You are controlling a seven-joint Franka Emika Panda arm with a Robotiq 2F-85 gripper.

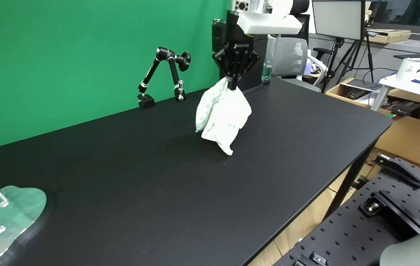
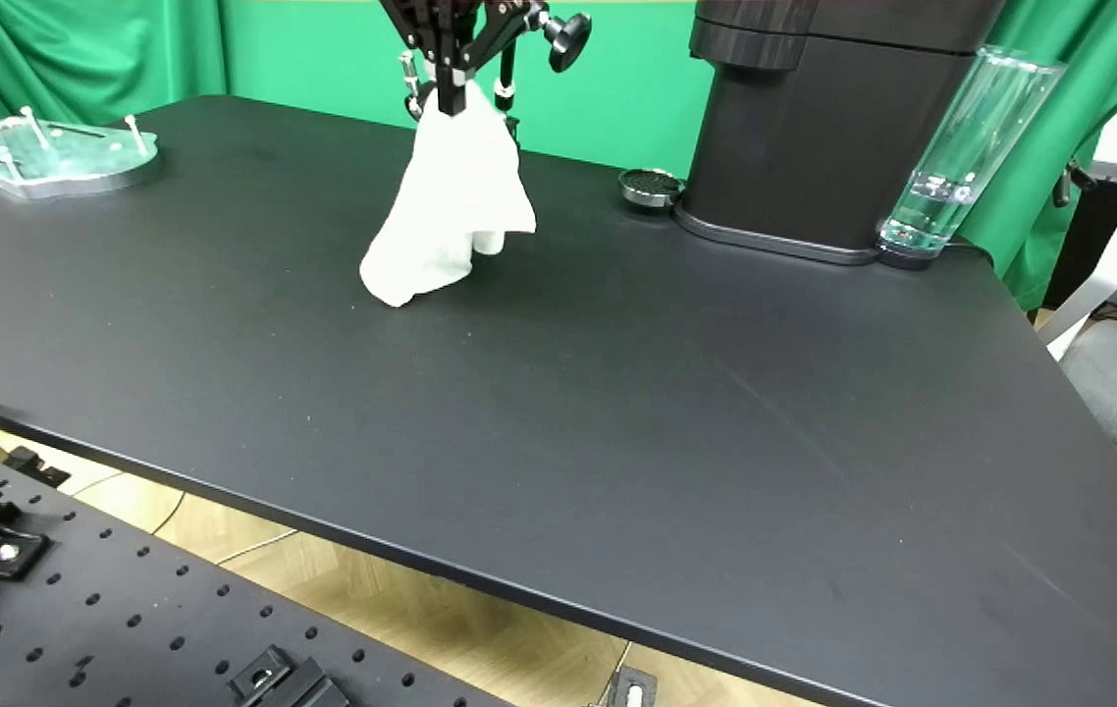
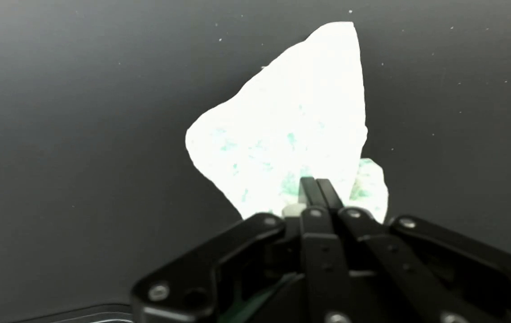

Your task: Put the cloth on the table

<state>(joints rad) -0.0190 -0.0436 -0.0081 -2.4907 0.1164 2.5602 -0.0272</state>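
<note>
The white cloth with faint green marks hangs in folds from my gripper over the black table [image 1: 158, 192]. It shows in both exterior views, as the cloth [image 1: 226, 114] and the cloth [image 2: 451, 206], and in the wrist view, as the cloth [image 3: 291, 116]. My gripper [image 1: 232, 84] points down and is shut on the top of the cloth; its fingertips also show in an exterior view [image 2: 452, 98] and in the wrist view [image 3: 316, 180], close together. The cloth's lower end hangs close to the tabletop; I cannot tell whether it touches.
A black machine [image 2: 833, 128] with a clear water tank [image 2: 971, 147] stands at the table's back. A small round metal dish [image 2: 652, 187] lies beside it. A black jointed arm [image 1: 165, 55] stands behind the cloth. A greenish clear plate with pegs [image 1: 21, 207] lies at one end.
</note>
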